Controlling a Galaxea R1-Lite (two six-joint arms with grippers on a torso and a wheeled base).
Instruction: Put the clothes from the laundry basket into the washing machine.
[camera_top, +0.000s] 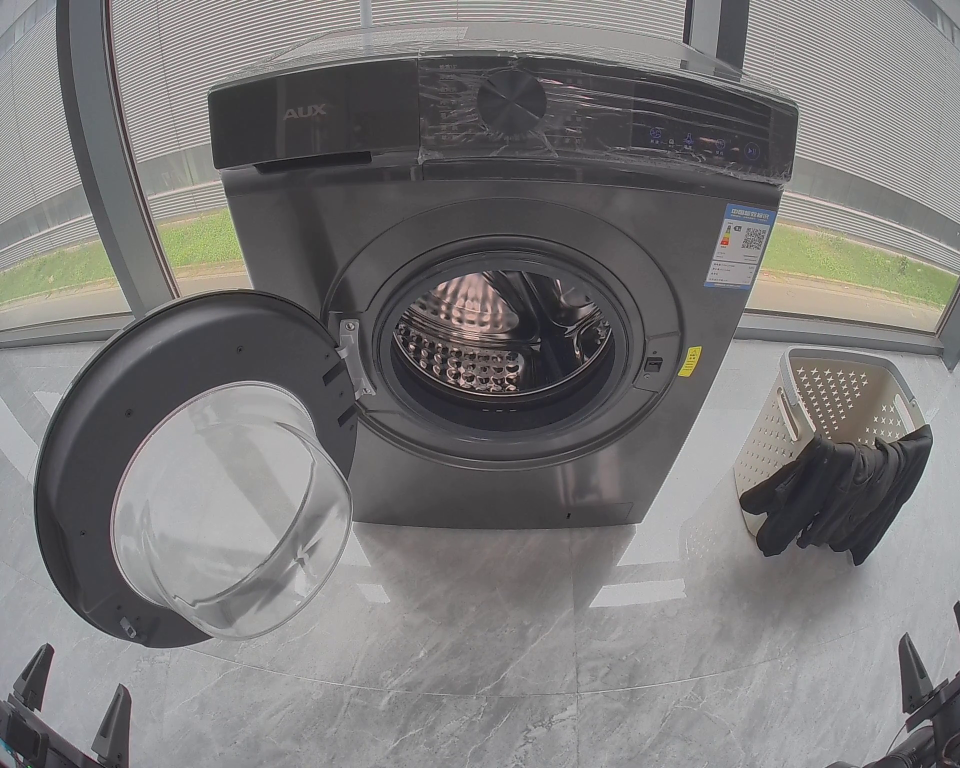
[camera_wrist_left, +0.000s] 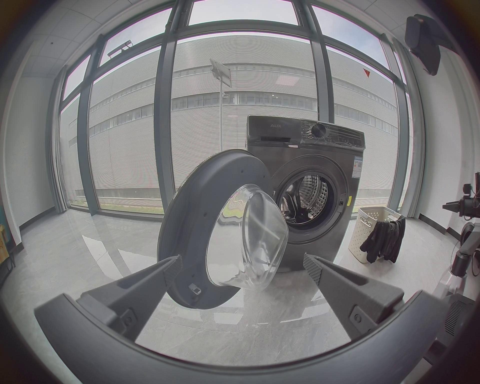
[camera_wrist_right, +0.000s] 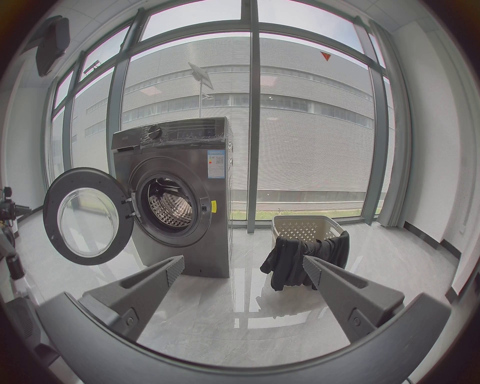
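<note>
Black clothes (camera_top: 845, 490) drape over the laundry basket (camera_top: 800, 400) rim ahead-right, nearer the right gripper (camera_wrist_right: 242, 265), spread wide, empty; left gripper (camera_wrist_left: 242, 262) likewise.

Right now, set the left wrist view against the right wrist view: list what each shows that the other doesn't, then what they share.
Left wrist: the open left end effector, and the door turned side-on, its glass bowl covering part of the front of the washing machine. Right wrist: the open right end effector, the machine's side panel and the perforated inside of the laundry basket. Both: the open door, the steel drum and black clothes draped over the basket's rim.
</note>
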